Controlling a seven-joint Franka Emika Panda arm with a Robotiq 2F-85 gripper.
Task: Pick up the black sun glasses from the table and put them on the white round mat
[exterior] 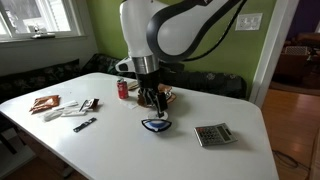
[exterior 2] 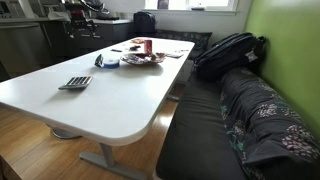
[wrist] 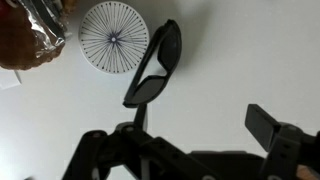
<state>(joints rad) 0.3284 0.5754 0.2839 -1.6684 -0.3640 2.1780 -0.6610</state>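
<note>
The black sun glasses (wrist: 157, 64) lie beside the white round mat (wrist: 112, 36) in the wrist view. One temple arm lies by the mat's right rim and runs down to my left finger. In an exterior view the glasses (exterior: 155, 124) sit as a dark shape beside the pale mat, right under my gripper (exterior: 151, 101). My gripper (wrist: 195, 120) is open wide, with nothing between its fingers. The mat and glasses appear small in an exterior view (exterior 2: 106, 62).
A brownish-red snack dish (wrist: 22, 32) sits left of the mat, and also shows behind the gripper (exterior: 167, 95). A red can (exterior: 123, 88), snack packets (exterior: 45, 103), a black remote (exterior: 85, 124) and a grey calculator (exterior: 213, 134) lie on the white table (exterior: 110, 150). A bench with a backpack (exterior 2: 230, 50) runs along one side.
</note>
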